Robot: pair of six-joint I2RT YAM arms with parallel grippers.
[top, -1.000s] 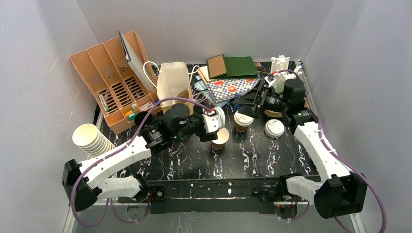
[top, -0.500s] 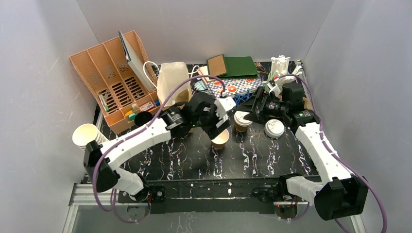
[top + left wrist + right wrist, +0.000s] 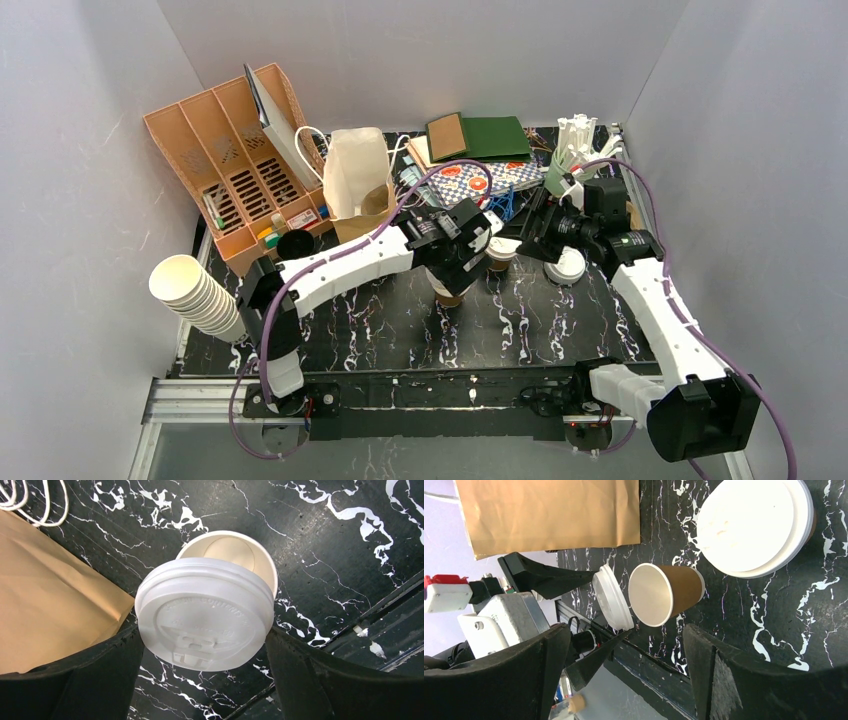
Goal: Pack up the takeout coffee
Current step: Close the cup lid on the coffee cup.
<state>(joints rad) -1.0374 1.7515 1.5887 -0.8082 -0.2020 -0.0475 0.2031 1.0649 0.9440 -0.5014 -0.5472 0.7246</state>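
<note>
An open tan paper cup [image 3: 250, 555] [image 3: 669, 592] stands on the black marble table, half hidden under my left gripper [image 3: 455, 265] in the top view. That gripper [image 3: 205, 680] is shut on a white plastic lid [image 3: 205, 615] [image 3: 611, 597], held tilted just above the cup's rim and off to one side. A lidded cup [image 3: 500, 252] [image 3: 754, 525] stands right of it. A loose white lid [image 3: 568, 265] lies further right. My right gripper [image 3: 527, 237] [image 3: 624, 680] hovers open beside the lidded cup, with nothing between its fingers.
A brown paper bag [image 3: 355, 180] stands behind the cups. An orange organiser [image 3: 235, 170] and a black cup [image 3: 293, 243] sit at the back left. A stack of cream cups [image 3: 195, 290] lies at the left edge. Books and cloths [image 3: 480, 150] fill the back.
My left arm has moved down with the lid, bringing it over the open cup. The right gripper has drawn back slightly to the right.
</note>
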